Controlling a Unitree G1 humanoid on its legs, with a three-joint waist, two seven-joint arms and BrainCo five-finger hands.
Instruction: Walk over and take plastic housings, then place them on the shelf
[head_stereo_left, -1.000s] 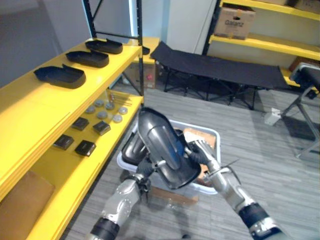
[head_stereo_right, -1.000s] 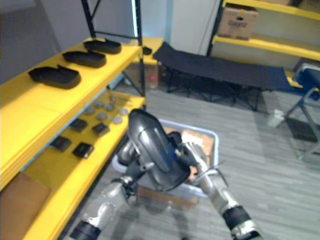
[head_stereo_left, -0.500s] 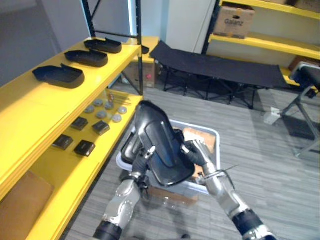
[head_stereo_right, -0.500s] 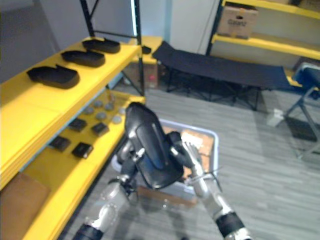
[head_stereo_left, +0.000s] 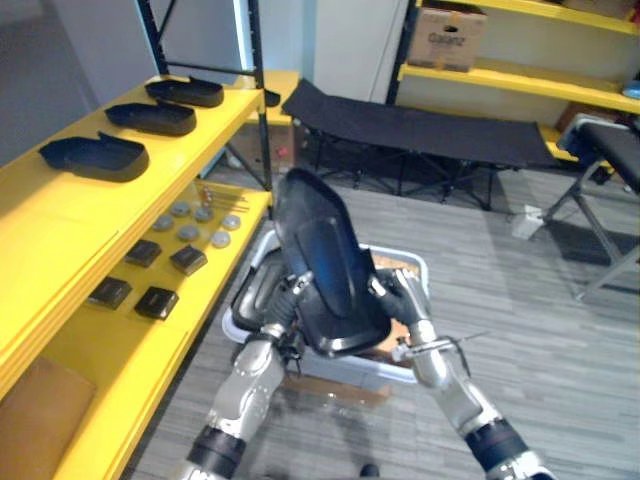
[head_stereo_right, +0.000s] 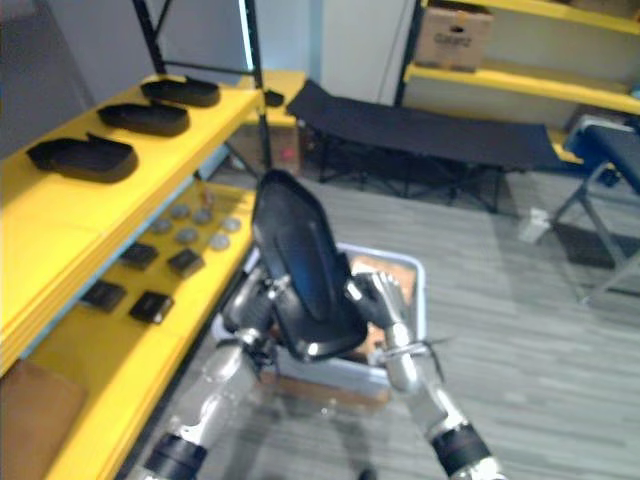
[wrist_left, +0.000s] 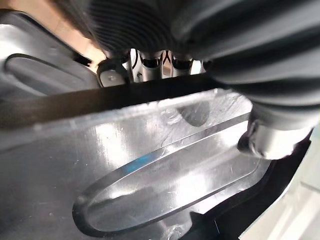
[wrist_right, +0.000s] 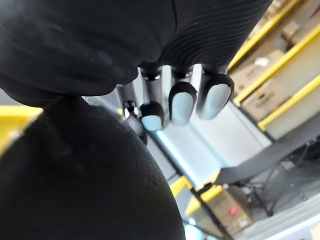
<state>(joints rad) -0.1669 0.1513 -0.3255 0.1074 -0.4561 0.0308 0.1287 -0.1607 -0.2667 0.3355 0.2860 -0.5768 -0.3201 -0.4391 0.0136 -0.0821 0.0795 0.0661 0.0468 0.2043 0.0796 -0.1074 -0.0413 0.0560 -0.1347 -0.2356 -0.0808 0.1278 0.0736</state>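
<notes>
**Near.** Your left hand (head_stereo_left: 288, 303) and right hand (head_stereo_left: 402, 298) carry one black housing (head_stereo_left: 325, 262) between them. It stands on end in the air over the bin (head_stereo_left: 345, 366) on the floor.
- Left hand: the fingers (wrist_left: 150, 62) hook behind the rim and the thumb presses on the glossy outer face, so the hand is clamped on the shell.
- Right hand: the fingers (wrist_right: 182, 106) bend over the opposite edge and grip it likewise.

**Handling.** Treat the housing as a thin, stiff moulded shell.
- It is probably light for its bulk.
- It looks smooth enough to slide under the dark fingertips.
- It may flex or scuff if you squeeze it mid-panel.
- The rims along the two long sides, where you hold it, look the soundest purchase. The domed back offers nothing to catch.

**Hidden.**
- The lower end of the housing covers much of the bin, so you cannot count what lies inside.
- A second shell (head_stereo_left: 256, 293) shows at the bin's left edge, and a brown piece (head_stereo_left: 388, 266) shows toward its far right corner.
- How your palms bear on the load is masked by the shell itself.

**Far.**
- Three shelved housings (head_stereo_left: 88, 157) lie in a row on the top board of the yellow shelf (head_stereo_left: 60, 215), with bare board at its near end.
- The lower board carries small black blocks (head_stereo_left: 155, 302) and grey discs (head_stereo_left: 186, 232), too small to identify.
</notes>
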